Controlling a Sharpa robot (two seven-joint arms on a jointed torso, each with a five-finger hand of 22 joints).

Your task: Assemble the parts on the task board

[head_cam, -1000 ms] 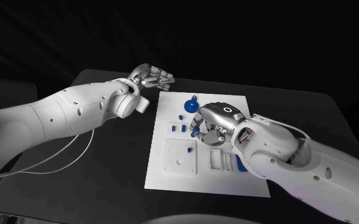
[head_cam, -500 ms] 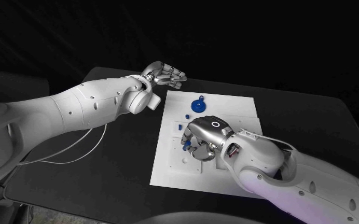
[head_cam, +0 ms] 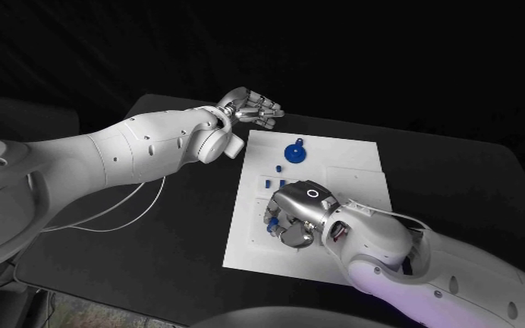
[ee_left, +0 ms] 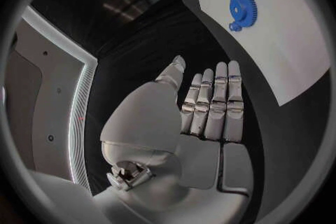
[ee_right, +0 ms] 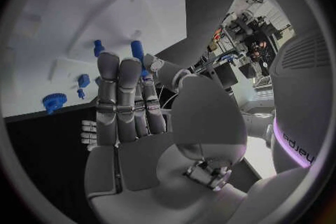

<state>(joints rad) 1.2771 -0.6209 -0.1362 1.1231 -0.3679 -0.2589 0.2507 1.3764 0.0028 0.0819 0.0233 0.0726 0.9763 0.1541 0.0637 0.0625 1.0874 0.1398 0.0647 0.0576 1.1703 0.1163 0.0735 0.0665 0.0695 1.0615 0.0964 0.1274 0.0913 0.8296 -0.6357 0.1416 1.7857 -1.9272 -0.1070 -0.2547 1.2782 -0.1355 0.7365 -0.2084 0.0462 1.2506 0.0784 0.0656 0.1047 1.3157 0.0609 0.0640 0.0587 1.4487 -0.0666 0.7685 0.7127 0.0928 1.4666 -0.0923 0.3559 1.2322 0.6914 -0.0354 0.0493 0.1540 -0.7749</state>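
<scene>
Over the task board [head_cam: 361, 162], from the head view, the right hand [head_cam: 297, 218] has slid down toward the near-left edge since a second ago, now above small blue parts [head_cam: 272, 224]; whether it grips one I cannot tell. From the left wrist, the left hand [ee_left: 210, 109] hovers, empty, beside the board's far-left corner near the blue gear [ee_left: 243, 8]. From the right wrist, fingers [ee_right: 119, 95] are curled near blue pegs [ee_right: 137, 49].

A robotics lab: equipment racks [ee_right: 241, 28] crowd the room behind me.
</scene>
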